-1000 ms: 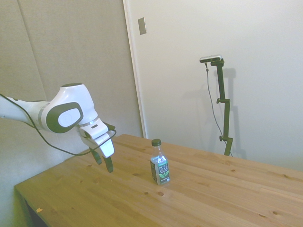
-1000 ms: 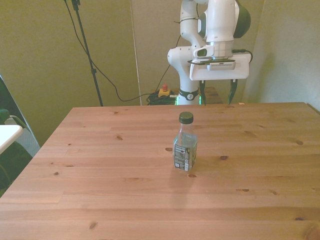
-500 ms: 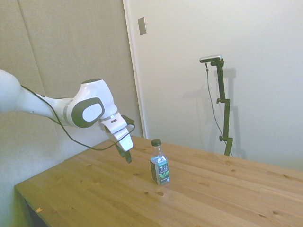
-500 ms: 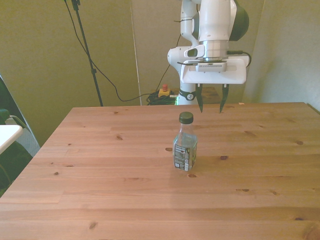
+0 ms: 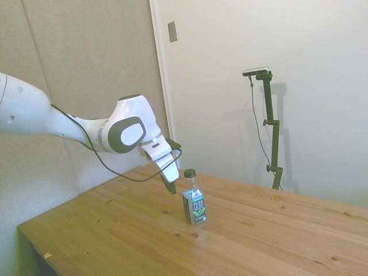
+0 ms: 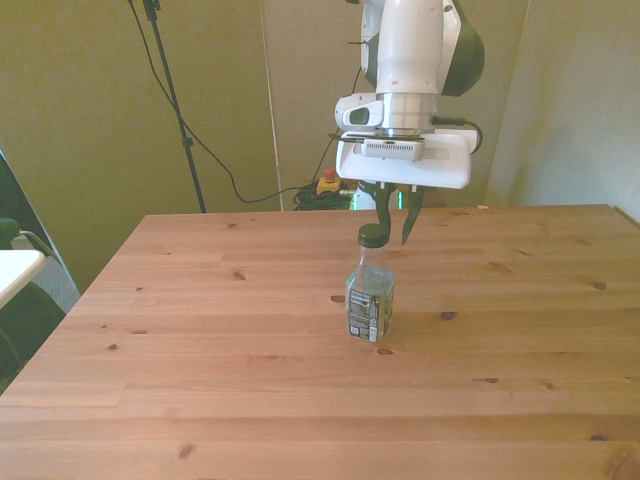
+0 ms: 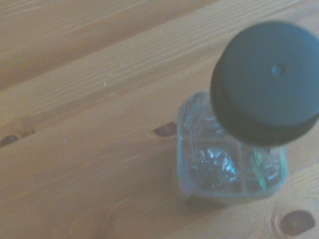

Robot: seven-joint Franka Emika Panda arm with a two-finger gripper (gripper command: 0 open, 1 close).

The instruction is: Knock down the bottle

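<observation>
Bottle [image 5: 194, 200] upright mid-table, gripper [image 6: 391, 221] w/ jaws narrowly spread just behind its green cap [image 7: 265, 80] — risk: push lands so high it skims over the cap, or bottle just slides on the wood table [image 6: 200, 380] w/o tipping.

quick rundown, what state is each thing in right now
bottle: upright on the table, dark green cap on, not yet knocked down
gripper: fingers slightly apart, tips beside the bottle's cap, holding nothing
table: wooden, bare except for the bottle
</observation>
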